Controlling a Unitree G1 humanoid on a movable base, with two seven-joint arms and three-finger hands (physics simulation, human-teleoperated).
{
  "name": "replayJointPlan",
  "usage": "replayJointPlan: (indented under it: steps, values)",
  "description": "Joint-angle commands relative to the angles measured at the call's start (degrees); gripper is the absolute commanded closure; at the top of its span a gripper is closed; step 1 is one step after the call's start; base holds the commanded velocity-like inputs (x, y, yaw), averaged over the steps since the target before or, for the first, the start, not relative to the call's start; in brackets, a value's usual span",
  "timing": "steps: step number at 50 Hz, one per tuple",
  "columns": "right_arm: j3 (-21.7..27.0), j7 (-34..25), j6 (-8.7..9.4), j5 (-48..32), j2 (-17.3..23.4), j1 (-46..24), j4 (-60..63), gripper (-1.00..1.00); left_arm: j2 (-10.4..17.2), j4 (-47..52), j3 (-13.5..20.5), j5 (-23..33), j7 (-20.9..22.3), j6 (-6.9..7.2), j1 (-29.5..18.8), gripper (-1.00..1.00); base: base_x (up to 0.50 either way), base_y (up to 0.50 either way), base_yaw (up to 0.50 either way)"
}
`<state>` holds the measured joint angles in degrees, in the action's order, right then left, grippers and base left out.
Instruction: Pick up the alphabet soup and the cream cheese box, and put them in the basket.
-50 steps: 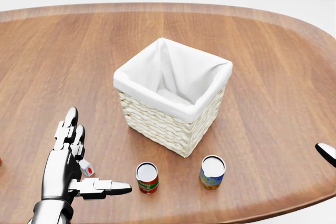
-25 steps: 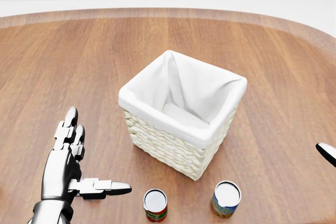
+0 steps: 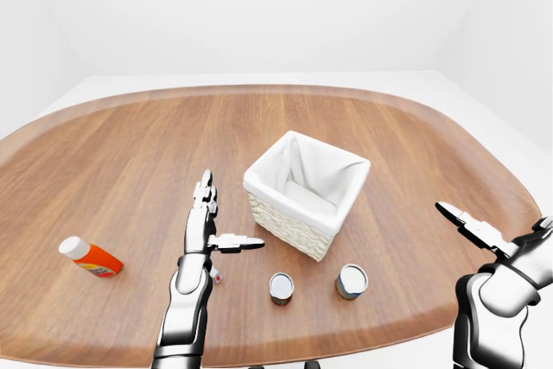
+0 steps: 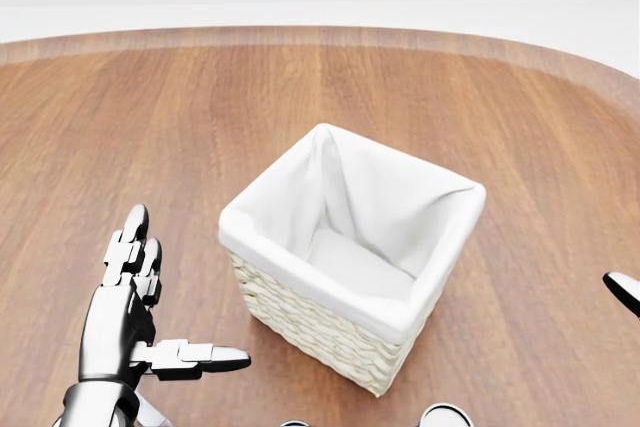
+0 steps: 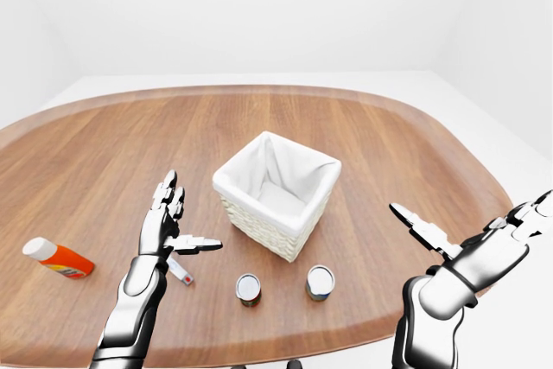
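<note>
The alphabet soup (image 5: 248,289) can stands near the table's (image 5: 104,162) bottom edge, just below the cloth-lined basket (image 5: 275,192), with a second can (image 5: 320,282) to its left. Left hand (image 5: 164,224) and right hand (image 5: 432,235) are both splayed wide, holding nothing.

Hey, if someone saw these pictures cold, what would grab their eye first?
Probably the white-lined wicker basket at the middle of the wooden table, with two cans just below it. Then the open left hand raised left of the basket, and the orange bottle lying far left.
</note>
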<state>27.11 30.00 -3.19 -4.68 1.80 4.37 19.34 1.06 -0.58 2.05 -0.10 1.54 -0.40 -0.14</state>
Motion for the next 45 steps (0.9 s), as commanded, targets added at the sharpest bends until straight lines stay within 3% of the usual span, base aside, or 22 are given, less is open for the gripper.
replayJointPlan:
  steps: [1, 9, 11, 14, 18, 22, 32, 35, 39, 42, 43, 45]
  values:
    - [-0.01, 0.0, -0.45, -0.07, -0.06, 0.06, -0.22, -1.0, 0.0, -0.08, -0.03, 0.03, 0.01, -0.11, 0.06, -1.0, 0.21, 0.0, 0.0]
    - [-0.09, 0.0, -0.51, -0.45, 0.02, 0.01, -0.32, -1.0, 0.0, -0.1, -0.02, 0.04, -0.01, 0.01, -0.03, -1.0, 0.21, 0.01, 0.0]
    - [-0.1, 0.0, -0.77, -0.45, 0.06, -0.13, -0.71, -1.0, 0.05, -0.83, 0.12, -0.03, 0.03, -0.51, -0.28, -1.0, 0.21, 0.02, 0.0]
    - [-0.07, 0.0, -0.34, -0.28, 0.03, -0.01, -0.19, -1.0, -0.02, 0.48, -0.09, 0.08, -0.04, 0.33, 0.14, -1.0, 0.21, 0.03, 0.0]
    - [-0.11, 0.0, -0.63, -0.34, 0.04, -0.08, -0.53, -1.0, 0.03, -0.21, 0.06, -0.02, 0.03, -0.16, -0.07, -1.0, 0.21, 0.03, 0.0]
    - [-0.12, 0.0, -0.52, -0.4, 0.02, -0.02, -0.32, -1.0, -0.01, 0.5, -0.06, 0.06, -0.02, 0.37, 0.12, -1.0, 0.21, 0.03, 0.0]
    - [0.2, 0.0, 0.2, 0.91, -0.13, 0.14, 0.74, -1.0, 0.04, -0.46, 0.05, 0.13, -0.03, -0.38, -0.12, -1.0, 0.18, 0.03, 0.0]
    - [0.24, 0.0, 0.12, 0.85, -0.17, 0.13, 0.72, -1.0, 0.06, 1.0, 0.1, 0.35, -0.36, 0.25, 0.35, -1.0, 0.0, 0.0, 0.0]
    - [0.27, 0.0, 0.12, 0.9, -0.06, -0.01, 0.37, -1.0, -0.08, 2.37, -0.77, 4.58, -3.09, -1.42, 1.48, -1.0, 0.0, 0.0, 0.0]
    - [0.18, 0.0, -0.66, 0.74, 0.14, -0.29, -0.82, -1.0, -0.09, 2.04, -0.68, 5.61, -3.78, -1.86, 1.4, -1.0, 0.0, 0.0, 0.0]
    - [0.17, 0.0, -0.44, 0.77, 0.15, -0.23, -0.67, -1.0, -0.23, 2.6, -0.02, 5.21, -4.38, 0.29, 1.07, -1.0, 0.0, 0.0, 0.0]
    - [0.25, 0.0, 0.59, 0.94, 0.18, -0.27, -0.01, -1.0, -0.17, 3.31, 0.67, 4.05, -4.49, 1.74, 0.77, -1.0, 0.0, 0.0, 0.0]
